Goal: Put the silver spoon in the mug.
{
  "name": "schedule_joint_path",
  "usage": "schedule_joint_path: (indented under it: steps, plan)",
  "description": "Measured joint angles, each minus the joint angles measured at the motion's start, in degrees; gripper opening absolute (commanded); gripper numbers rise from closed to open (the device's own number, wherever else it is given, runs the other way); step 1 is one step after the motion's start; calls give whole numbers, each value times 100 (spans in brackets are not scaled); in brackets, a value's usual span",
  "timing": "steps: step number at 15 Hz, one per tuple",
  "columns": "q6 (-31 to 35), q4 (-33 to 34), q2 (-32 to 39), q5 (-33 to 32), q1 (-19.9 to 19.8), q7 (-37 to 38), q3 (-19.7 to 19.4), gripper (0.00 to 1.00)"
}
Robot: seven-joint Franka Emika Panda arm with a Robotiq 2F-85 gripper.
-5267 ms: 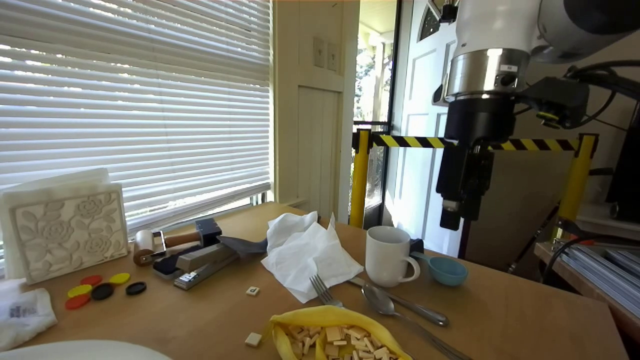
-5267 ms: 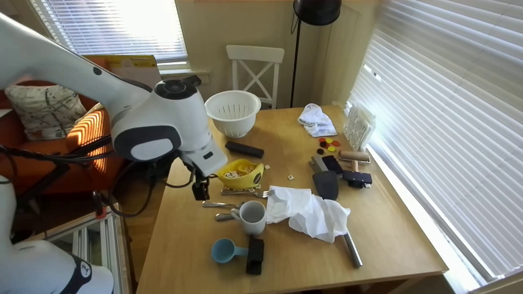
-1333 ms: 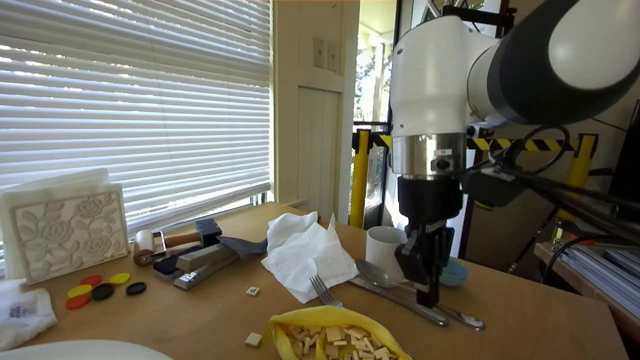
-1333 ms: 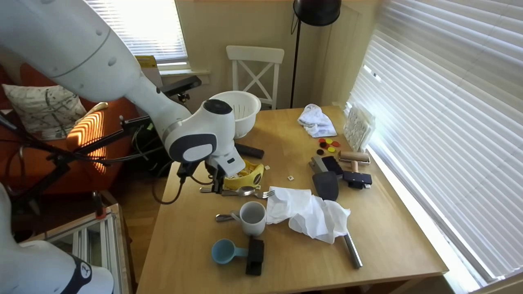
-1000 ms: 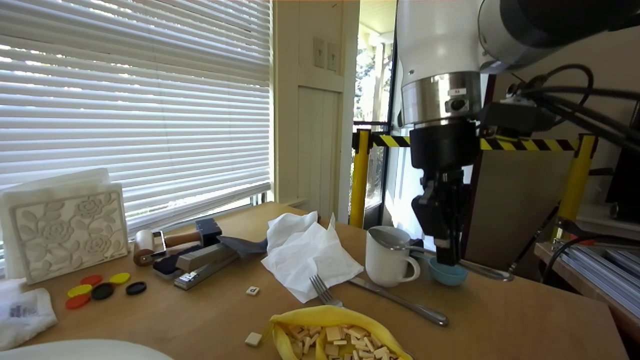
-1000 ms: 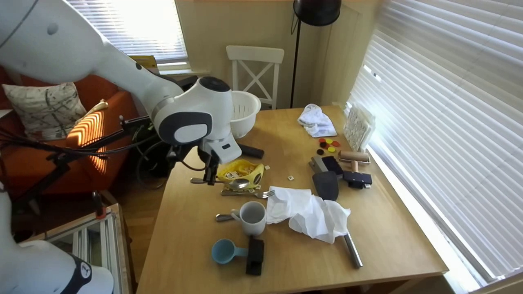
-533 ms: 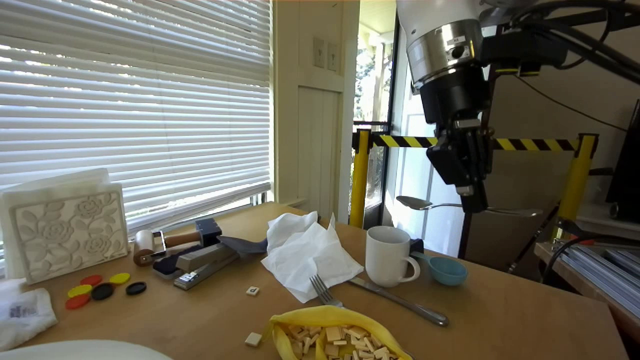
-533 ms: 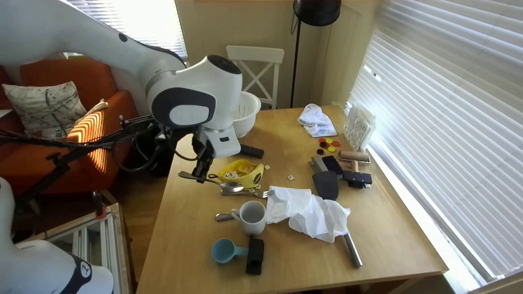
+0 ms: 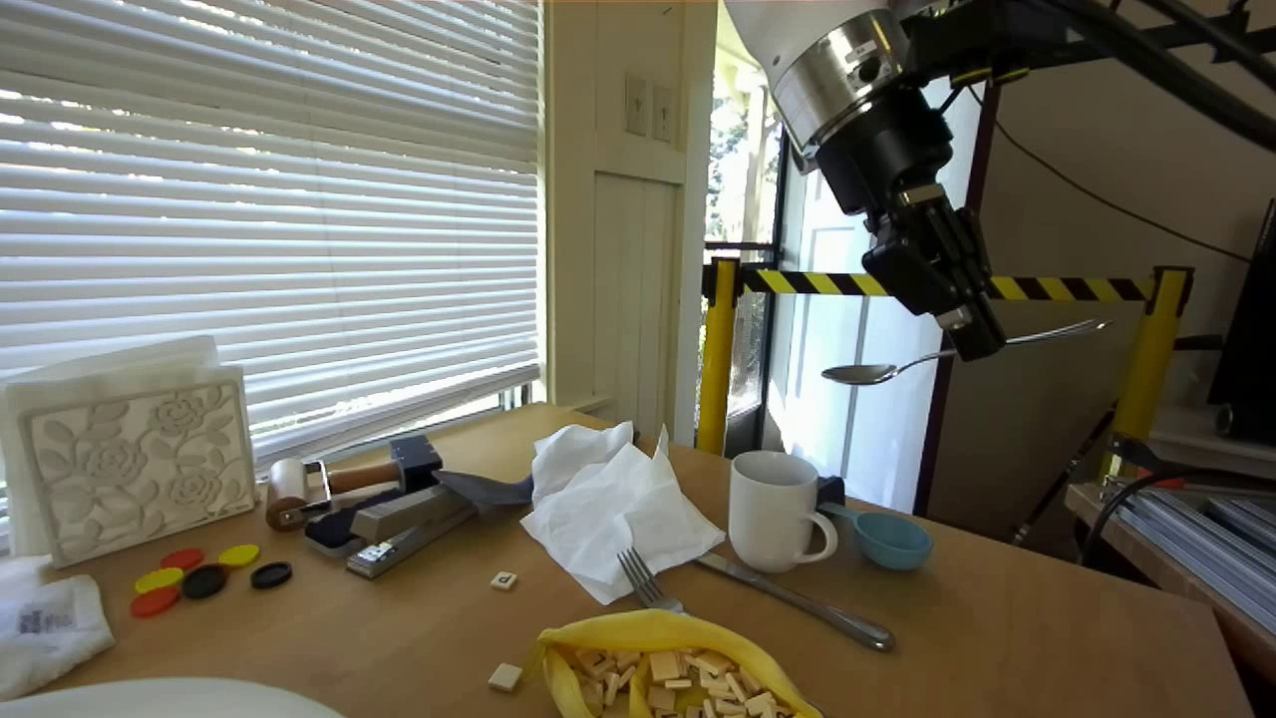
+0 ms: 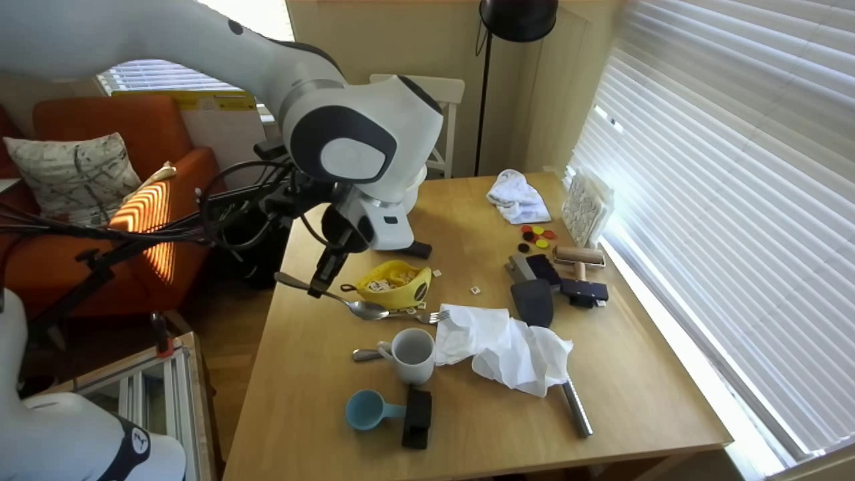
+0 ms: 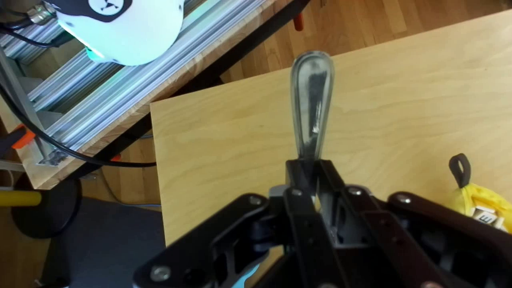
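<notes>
while the gripper [image 9: 982, 344] pinches 1 spoon [image 11: 312, 106] midair, tbl [image 9: 1047, 638] holds 1 mug [image 9: 773, 514] nr 1 scoop [image 9: 894, 544].

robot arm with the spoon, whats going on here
The robot arm has its gripper shut on the handle of a silver spoon, holding it in the air, off the table, tilted with the bowl end lower. It is probably meant for the white mug, which stands upright on the table; the spoon is apart from it, not yet inside. A blue scoop and a knife lie near the mug.
</notes>
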Motion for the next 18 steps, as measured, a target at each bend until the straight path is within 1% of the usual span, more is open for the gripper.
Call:
schedule_joint_path:
  steps: [1, 4, 5, 8, 11, 15, 18]
  plan:
    - [-133, 128, 128, 0, 0, -116, -8, 14]
    - [-148, 187, 239, 0, 0, -134, -13, 14]
    - [-148, 187, 229, 0, 1, -134, -13, 3]
    - [-148, 190, 247, 0, 1, -134, -20, 3]
    - [-165, 277, 465, 0, -31, -181, -121, 3]
    - [-335, 619, 916, 9, -127, -515, -290, 3]
    - [-664, 982, 1266, 39, -178, -827, -383, 3]
